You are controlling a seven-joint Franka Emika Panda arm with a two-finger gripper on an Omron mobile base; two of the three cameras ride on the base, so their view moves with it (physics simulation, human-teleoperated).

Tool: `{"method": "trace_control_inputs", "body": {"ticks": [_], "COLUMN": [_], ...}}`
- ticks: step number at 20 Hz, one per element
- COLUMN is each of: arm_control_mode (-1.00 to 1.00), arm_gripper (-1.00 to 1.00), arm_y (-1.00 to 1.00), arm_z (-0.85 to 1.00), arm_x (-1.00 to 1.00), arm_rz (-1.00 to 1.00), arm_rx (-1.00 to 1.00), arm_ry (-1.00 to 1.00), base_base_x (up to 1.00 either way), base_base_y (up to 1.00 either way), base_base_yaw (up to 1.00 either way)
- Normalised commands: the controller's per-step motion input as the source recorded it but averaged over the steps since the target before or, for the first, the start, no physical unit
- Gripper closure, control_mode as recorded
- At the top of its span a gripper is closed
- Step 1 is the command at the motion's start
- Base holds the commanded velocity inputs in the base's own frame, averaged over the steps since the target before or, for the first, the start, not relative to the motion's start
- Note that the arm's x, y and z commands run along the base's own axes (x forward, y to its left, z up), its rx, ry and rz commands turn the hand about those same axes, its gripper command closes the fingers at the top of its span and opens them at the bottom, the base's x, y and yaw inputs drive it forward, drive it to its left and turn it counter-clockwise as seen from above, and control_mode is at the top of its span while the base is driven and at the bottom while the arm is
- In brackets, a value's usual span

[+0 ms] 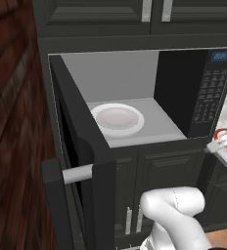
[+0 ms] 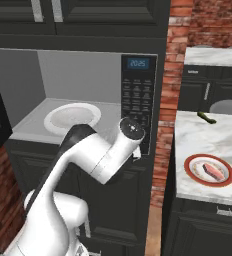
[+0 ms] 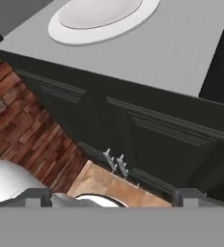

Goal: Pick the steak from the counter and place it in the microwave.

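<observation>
Pincer tips sit at the bottom edge of your hand view (image 3: 112, 197), two dark stubs set well apart with nothing between them, so read it as released and empty. That camera looks down past the microwave floor onto dark panelled cabinet doors (image 3: 172, 144) with a pair of small silver handles (image 3: 115, 161), a strip of wooden floor (image 3: 119, 185) and red brick (image 3: 22, 120) to one side.

Your steak (image 2: 212, 171) lies on a red-rimmed plate (image 2: 192, 172) on the marbled counter (image 2: 198, 137), to the right of the microwave and well apart from the arm (image 2: 108, 155). A thin dark green thing (image 2: 206, 117) lies farther back on the same counter; you cannot tell what it is. A brick column (image 2: 165, 100) stands between counter and microwave.

The microwave (image 1: 193, 93) stands open, its door (image 1: 81, 161) swung out to the left with the black bar handle (image 1: 78, 174) facing you. Inside, the light grey floor carries a round white turntable plate (image 1: 118, 119), bare. Dark cabinets run above and below it, and a brick wall (image 1: 12, 122) closes the left side.

Writing: the small blue display (image 2: 138, 63) seems to read 20:25, though it is small; the keypad buttons (image 2: 137, 95) beneath are too fine to read
</observation>
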Motion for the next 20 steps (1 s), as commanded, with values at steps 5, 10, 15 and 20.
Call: {"method": "trace_control_inputs", "body": {"ticks": [5,10,15,20], "arm_control_mode": [-1.00,-1.00,-1.00,-1.00], "arm_gripper": [-1.00,-1.00,-1.00,-1.00], "arm_y": [-1.00,-1.00,-1.00,-0.93], "arm_z": [-0.28,-0.06,-0.01,-0.22], "arm_x": [-0.24,0.00,0.13,0.08], "arm_rz": [0.33,0.29,0.29,0.14], "arm_rx": [0.13,0.09,0.04,0.02], "arm_ry": [-0.04,-0.03,-0.01,-0.27], "base_base_x": [0.00,0.00,0.00,0.00], "base_base_y": [0.00,0.00,0.00,0.00], "base_base_yaw": [0.00,0.00,0.00,0.00]}}
